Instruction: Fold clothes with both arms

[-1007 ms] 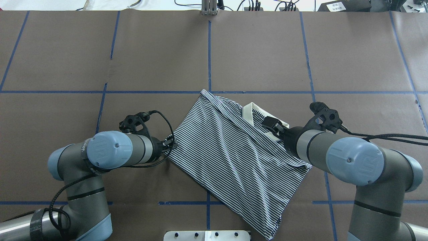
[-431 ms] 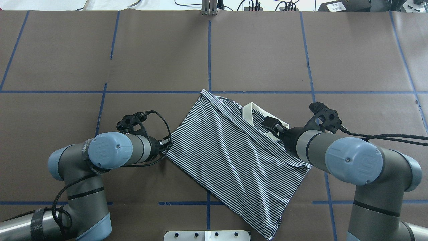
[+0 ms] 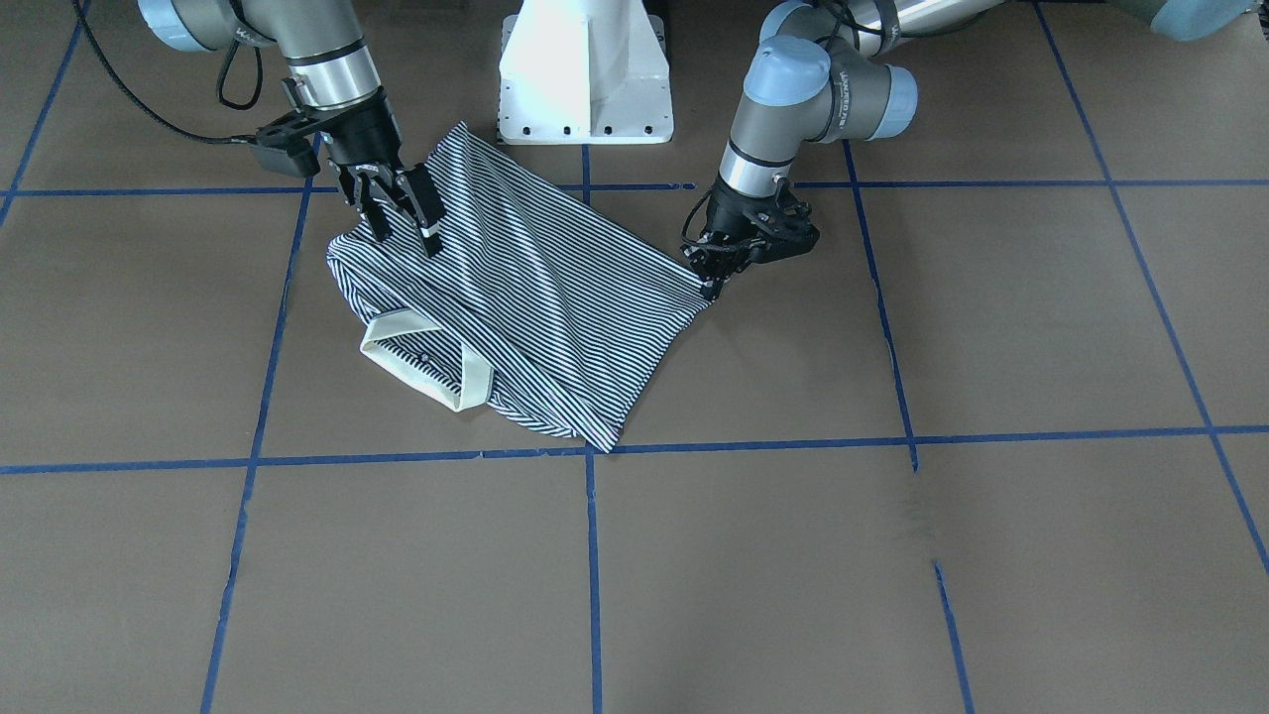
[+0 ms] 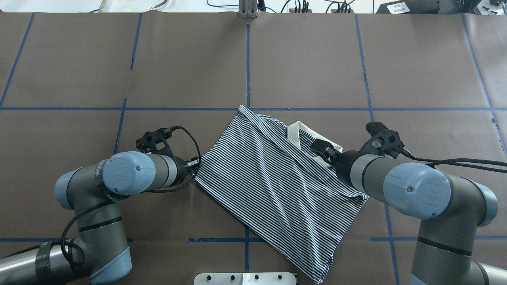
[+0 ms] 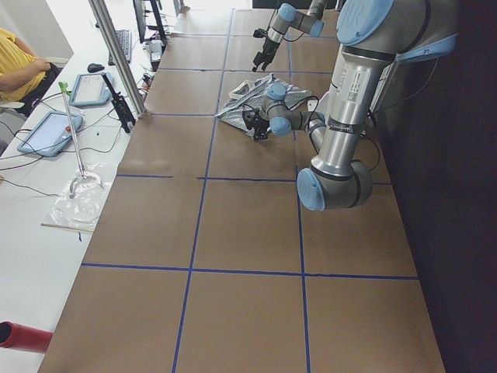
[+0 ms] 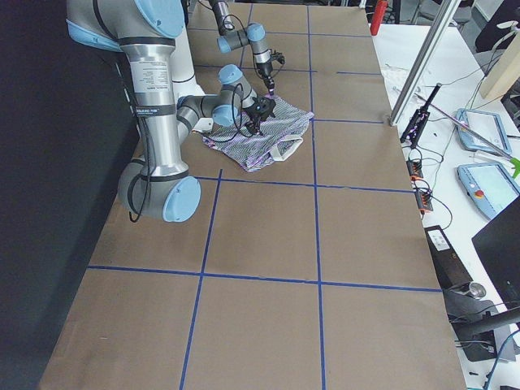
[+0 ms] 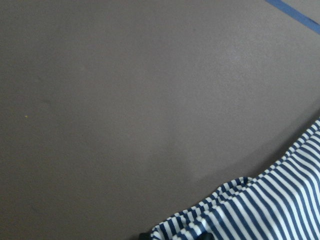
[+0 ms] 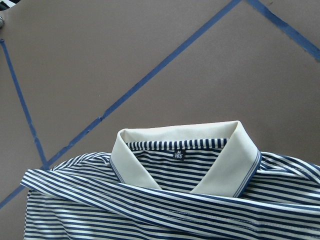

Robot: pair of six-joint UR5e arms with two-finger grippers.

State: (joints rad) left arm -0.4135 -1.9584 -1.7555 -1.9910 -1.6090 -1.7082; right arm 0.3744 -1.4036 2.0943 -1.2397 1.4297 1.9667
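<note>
The striped polo shirt [image 4: 273, 186] lies folded on the brown table, its cream collar [image 4: 295, 132] on the far right side. My left gripper [image 4: 196, 165] is shut on the shirt's left corner; in the front view [image 3: 710, 285] its fingertips pinch that corner low at the table. My right gripper [image 3: 406, 236] is open, with its fingers spread well above the shirt beside the collar [image 3: 416, 362]. The right wrist view shows the collar [image 8: 180, 150] and its size tag but no fingers. The left wrist view shows only the striped edge [image 7: 265, 210].
The white pedestal base [image 3: 585, 69] stands at the near edge, close to the shirt's hem. Blue tape lines [image 4: 247, 59] grid the brown table. A metal post [image 4: 247, 10] and cables sit at the far edge. A side bench with tablets [image 5: 50, 132] and an operator [image 5: 19, 70] lies beyond.
My left gripper has just closed on the shirt corner. The right arm has barely moved.
</note>
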